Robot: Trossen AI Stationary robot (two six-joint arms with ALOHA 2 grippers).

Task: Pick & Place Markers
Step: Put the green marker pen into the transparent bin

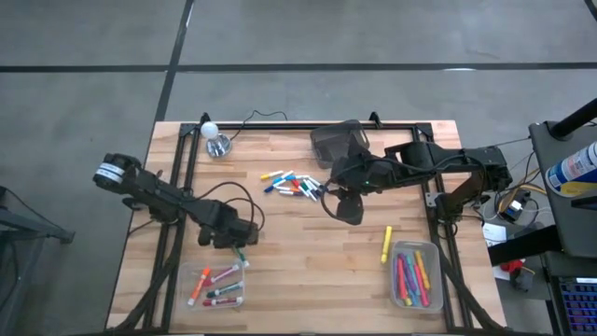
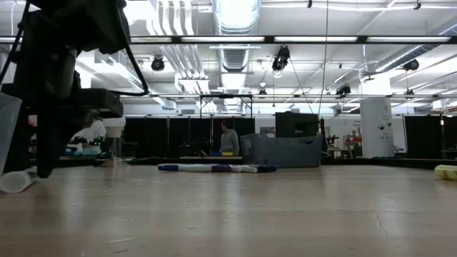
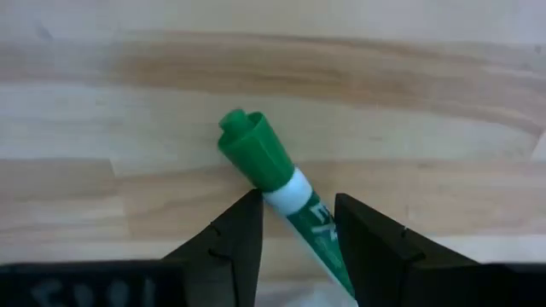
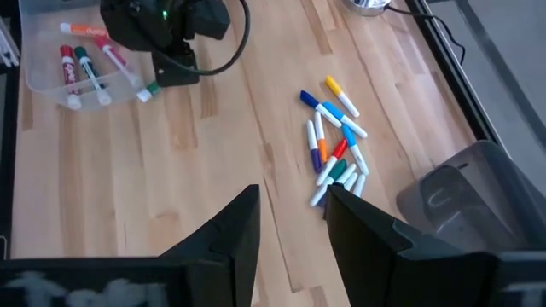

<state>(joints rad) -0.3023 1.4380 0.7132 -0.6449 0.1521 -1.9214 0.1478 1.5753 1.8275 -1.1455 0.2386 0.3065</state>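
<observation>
Just above the left tray (image 1: 241, 280), left gripper (image 3: 296, 223) straddles green marker (image 3: 275, 181); right gripper (image 4: 293, 211) spread, empty, above the pile (image 4: 335, 152).

From above we look straight down on the whole table (image 1: 298, 271); at tabletop height we look level across it. Our wrist cameras peer past their fingers, and the right wrist and overhead views share the marker pile (image 4: 334, 152).

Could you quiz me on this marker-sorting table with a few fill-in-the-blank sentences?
1. The left gripper is open around a marker with a ____ cap.
2. The single marker lying alone just outside the right tray is ____.
3. The loose pile of markers lies near the table's ____.
4. The right gripper holds ____.

Missing words: green; yellow; middle; nothing
</observation>
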